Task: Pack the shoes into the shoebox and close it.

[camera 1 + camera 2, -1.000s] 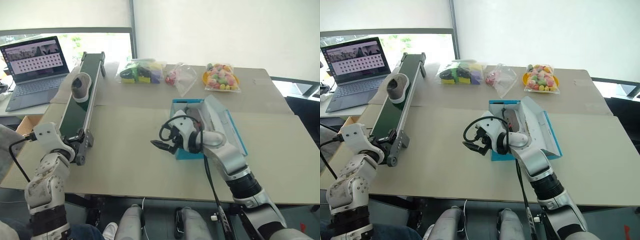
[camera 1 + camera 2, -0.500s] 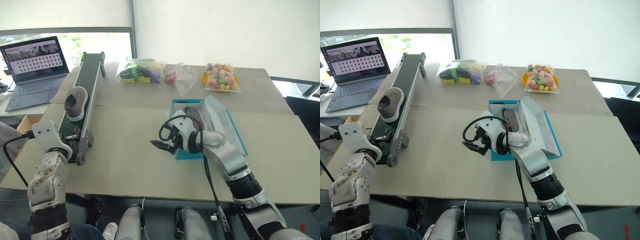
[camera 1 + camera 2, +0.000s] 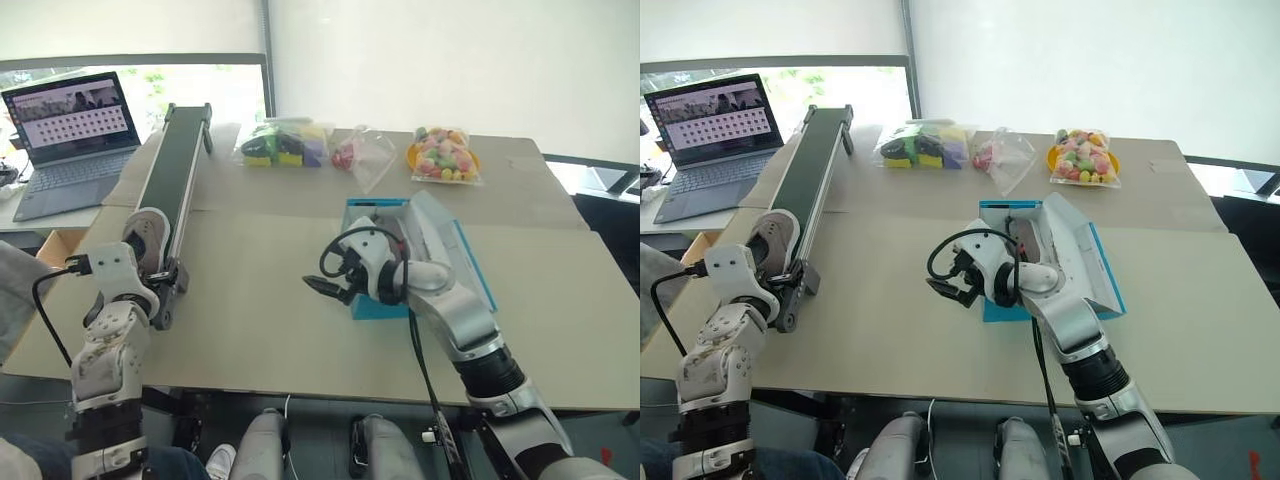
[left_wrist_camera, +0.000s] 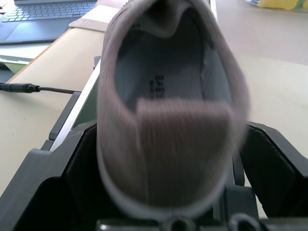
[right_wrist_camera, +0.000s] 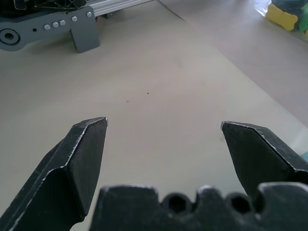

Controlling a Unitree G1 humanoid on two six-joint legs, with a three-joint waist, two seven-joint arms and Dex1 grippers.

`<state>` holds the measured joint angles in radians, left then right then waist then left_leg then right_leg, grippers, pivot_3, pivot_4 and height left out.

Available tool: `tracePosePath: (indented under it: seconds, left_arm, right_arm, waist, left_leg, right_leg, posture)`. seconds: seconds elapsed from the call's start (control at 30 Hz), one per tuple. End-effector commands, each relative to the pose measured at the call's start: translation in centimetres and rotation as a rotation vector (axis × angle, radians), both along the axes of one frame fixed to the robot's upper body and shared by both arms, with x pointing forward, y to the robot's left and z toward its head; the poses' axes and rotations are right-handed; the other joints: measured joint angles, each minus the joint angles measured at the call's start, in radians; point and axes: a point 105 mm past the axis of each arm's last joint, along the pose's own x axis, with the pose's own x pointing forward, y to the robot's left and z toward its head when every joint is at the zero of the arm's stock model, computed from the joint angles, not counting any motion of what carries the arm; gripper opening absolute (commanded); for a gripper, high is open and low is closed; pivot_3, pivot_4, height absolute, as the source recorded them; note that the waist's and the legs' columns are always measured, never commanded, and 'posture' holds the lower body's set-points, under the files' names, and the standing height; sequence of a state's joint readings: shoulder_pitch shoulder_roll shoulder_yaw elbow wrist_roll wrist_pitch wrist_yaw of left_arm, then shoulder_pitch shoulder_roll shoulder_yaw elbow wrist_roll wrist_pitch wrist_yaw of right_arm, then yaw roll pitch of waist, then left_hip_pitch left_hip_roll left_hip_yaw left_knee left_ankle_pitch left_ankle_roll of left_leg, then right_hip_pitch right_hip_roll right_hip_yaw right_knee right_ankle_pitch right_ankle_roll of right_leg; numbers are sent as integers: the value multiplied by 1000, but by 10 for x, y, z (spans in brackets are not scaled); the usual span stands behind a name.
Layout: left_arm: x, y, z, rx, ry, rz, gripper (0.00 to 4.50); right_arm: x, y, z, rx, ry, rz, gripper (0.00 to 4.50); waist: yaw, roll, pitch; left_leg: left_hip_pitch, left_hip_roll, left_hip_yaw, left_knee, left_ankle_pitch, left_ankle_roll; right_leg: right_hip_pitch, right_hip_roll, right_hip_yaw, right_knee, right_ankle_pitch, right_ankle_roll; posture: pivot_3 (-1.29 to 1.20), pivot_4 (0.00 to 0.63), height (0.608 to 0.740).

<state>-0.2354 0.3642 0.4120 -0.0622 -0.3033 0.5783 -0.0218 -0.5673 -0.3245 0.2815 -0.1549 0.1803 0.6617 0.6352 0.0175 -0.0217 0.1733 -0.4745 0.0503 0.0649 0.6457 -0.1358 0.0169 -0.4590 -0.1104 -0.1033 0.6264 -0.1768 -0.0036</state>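
Grey shoe (image 3: pixel 773 238) sits at the near end of the conveyor (image 3: pixel 805 178), heel toward the left gripper (image 4: pixel 168 159). In the left wrist view the shoe sits between the two black fingers (image 4: pixel 269 163), which stand wide on either side; whether they touch it, can't tell. Second shoe (image 3: pixel 392 228) lies inside the shoebox (image 3: pixel 372 300), mostly hidden by the right arm.

Shoebox is to the right of the conveyor, well apart, on the table (image 3: pixel 250 320) — lid flap (image 3: pixel 440 240) up and tilted away to the right.

Right gripper (image 5: pixel 163 130) hangs over bare table between conveyor and shoebox, just beside the box's left wall, pointing toward the conveyor. Jaws spread wide, nothing between them.

Right of the conveyor's far end — three clear bags of colourful items (image 3: pixel 283 142) along the table's far edge. Open laptop (image 3: pixel 68 135) sits left of the conveyor, screen lit.
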Motion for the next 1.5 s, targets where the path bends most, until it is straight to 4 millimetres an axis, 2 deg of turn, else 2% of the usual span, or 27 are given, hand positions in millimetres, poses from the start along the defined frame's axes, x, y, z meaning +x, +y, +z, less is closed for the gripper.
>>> tracePosePath:
  seconds: [0.03, 0.1, 0.13, 0.27, 0.37, 0.43, 0.53, 0.6, 0.67, 0.87, 1.1, 1.33, 1.5]
  left_arm:
    - [6, -8, 8, -62, -34, -16, 3290]
    - [7, -9, 11, -66, -44, -18, 2742]
    - [8, -10, 17, -73, -73, -22, 2646]
    - [11, -23, 47, -94, -228, -77, 2646]
    - [8, -49, 82, -202, -417, -205, 2646]
    - [5, -73, 92, -294, -461, -339, 2646]
    - [-9, -124, 96, -440, -442, -629, 2646]
    - [-19, -147, 96, -485, -418, -743, 2646]
    - [-24, -162, 94, -473, -381, -813, 2646]
    - [-21, -172, 90, -469, -348, -841, 2646]
    - [-21, -179, 89, -461, -336, -874, 2646]
    - [-21, -180, 87, -443, -328, -875, 2646]
    - [-20, -180, 85, -435, -318, -869, 2631]
  right_arm:
    - [0, 1, 31, 67, -71, 3, 4500]
    - [1, 1, 33, 74, -74, -1, 4500]
    - [1, 0, 35, 76, -76, -6, 4500]
    - [2, 0, 35, 77, -76, -13, 4500]
    - [5, 0, 35, 76, -78, -25, 4500]
    - [10, 0, 38, 124, -46, -60, 4500]
    - [17, 7, 60, 459, 229, -98, 4500]
    - [15, 15, 74, 670, 427, -53, 4500]
    - [9, 21, 85, 761, 520, 9, 4500]
    - [4, 27, 100, 806, 603, 44, 4500]
    - [5, 36, 87, 733, 618, -20, 4500]
    - [8, 39, 84, 762, 634, -74, 4500]
    - [12, 36, 84, 772, 631, -105, 3036]
  waist:
    - [4, 0, 0]
    - [8, 0, 0]
    - [9, 0, 0]
    - [12, 0, 0]
    - [12, -3, 0]
    - [8, -4, 1]
    - [-4, -4, 0]
    - [-9, -4, 0]
    - [-11, -4, 0]
    - [-8, -4, 1]
    - [-13, -4, 1]
    - [-13, -4, 1]
    - [-15, -4, 1]
  left_leg:
    - [0, 0, 0, 0, 0, 0]
    - [0, 0, 0, 0, 0, 0]
    - [1, 0, 0, 0, 0, 0]
    - [1, 0, 0, 0, 0, 0]
    - [-1, 0, 0, 0, 0, 0]
    - [-2, 0, 0, 0, 0, 0]
    - [-1, 0, 0, 1, 0, 0]
    - [0, 0, -1, 2, 0, 1]
    - [0, 1, -1, 2, 1, 1]
    - [0, 0, -1, 2, 0, 0]
    - [0, 1, -1, 2, 1, 1]
    - [-1, 0, -1, 2, 0, 1]
    - [-1, 1, -1, 2, 0, 1]
  right_leg:
    - [0, 0, 0, 0, 0, 0]
    - [1, 0, -1, 0, 0, 0]
    - [1, 0, -1, 1, 0, 0]
    - [1, 0, -1, 1, 0, 0]
    - [0, 0, -1, 0, 0, 0]
    - [0, 0, -1, 0, 3, 5]
    - [0, 0, -1, 0, 4, 7]
    - [0, 1, 0, 2, 5, 7]
    - [1, 2, 0, 3, 5, 7]
    - [1, 3, 0, 2, 4, 6]
    - [0, 4, 0, 2, 4, 6]
    - [0, 4, 0, 2, 4, 6]
    - [0, 4, 0, 1, 4, 6]
  posture:
    - [0, 150, 701]
    - [0, 150, 701]
    - [0, 150, 701]
    - [0, 150, 701]
    - [0, 150, 701]
    - [0, 150, 701]
    - [0, 150, 701]
    - [0, 150, 701]
    - [0, 150, 701]
    - [0, 150, 701]
    - [0, 150, 701]
    - [0, 150, 701]
    - [0, 150, 701]
